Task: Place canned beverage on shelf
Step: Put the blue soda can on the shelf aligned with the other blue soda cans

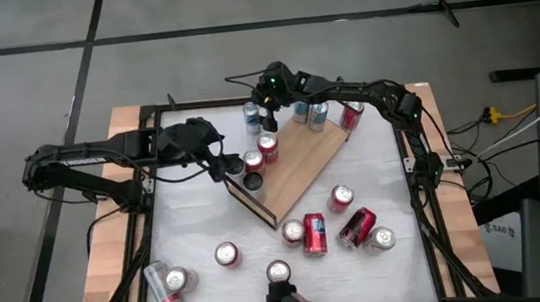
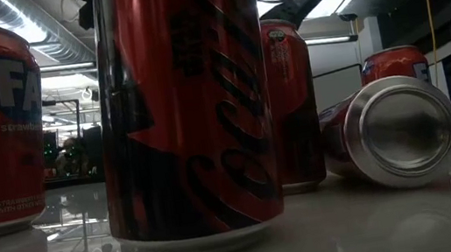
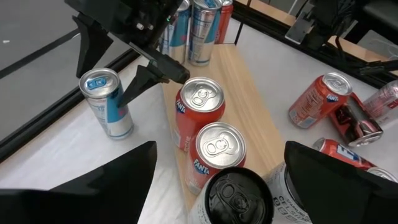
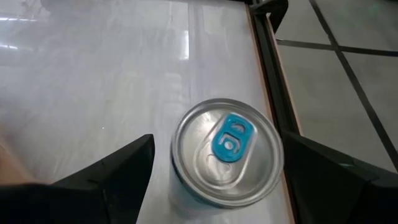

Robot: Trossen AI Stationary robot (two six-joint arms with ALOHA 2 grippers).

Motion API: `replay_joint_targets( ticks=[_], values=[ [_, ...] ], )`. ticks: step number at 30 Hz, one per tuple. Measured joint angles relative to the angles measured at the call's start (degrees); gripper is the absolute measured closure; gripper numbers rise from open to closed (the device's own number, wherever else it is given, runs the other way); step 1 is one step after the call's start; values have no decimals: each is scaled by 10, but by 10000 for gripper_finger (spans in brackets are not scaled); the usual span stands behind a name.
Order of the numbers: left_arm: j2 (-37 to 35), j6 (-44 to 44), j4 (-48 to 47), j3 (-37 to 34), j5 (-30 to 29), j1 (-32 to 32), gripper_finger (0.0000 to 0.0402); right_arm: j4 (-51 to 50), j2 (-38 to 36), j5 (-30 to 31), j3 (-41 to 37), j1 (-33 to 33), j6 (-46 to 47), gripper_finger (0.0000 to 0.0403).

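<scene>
While the shelf (image 1: 296, 163) lies diagonal, both grippers' jaws gape (right (image 4: 217, 186) straddling an upright blue-tabbed can (image 4: 227, 152)).

L arm: reaches inward, end effector (image 1: 223, 158) fingers spread | R arm: folded inward, end effector (image 1: 263, 106) fingers spread

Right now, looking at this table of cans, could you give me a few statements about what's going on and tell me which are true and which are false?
1. The right fingers stand open around a slim can with a blue tab. True.
2. That can with a blue tab already stands on the wooden shelf. False: it stands on the white tabletop beside the shelf.
3. Two red cans stand upright on the shelf ahead of the left fingers. True.
4. Every can on the tabletop stands upright. False: several lie on their sides, such as one red can.
</scene>
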Motion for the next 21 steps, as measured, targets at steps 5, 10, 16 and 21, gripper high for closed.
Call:
replay_joint_targets(
  ticks=[5,10,16,21],
  values=[
    [0,0,0,0,0,0,56,0,0,0,0,0,0,71],
    [0,0,0,0,0,0,56,0,0,0,0,0,0,126],
    [0,0,0,0,0,0,56,2,0,-2,0,0,0,193],
    [0,0,0,0,0,0,56,-23,-10,2,10,0,16,193]
  ],
)
